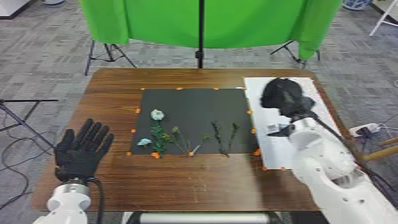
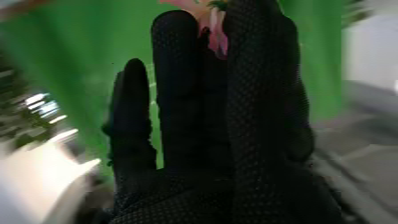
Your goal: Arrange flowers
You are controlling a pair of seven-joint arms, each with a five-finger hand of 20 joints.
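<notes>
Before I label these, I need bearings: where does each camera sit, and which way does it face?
Head view: on the head, looking forward and down at the table; left arm, right arm, left hand and right hand show.
Right wrist view: on the right wrist, looking along the right hand's fingers to a pink flower and green cloth.
Shared: right hand and green cloth.

Left arm (image 1: 69, 204) is just chilling with its hand (image 1: 80, 152) flat, fingers loosely spread and pointing forward, while the right arm (image 1: 330, 170) slants in way farther out, its hand (image 1: 282, 95) kinda half open.
</notes>
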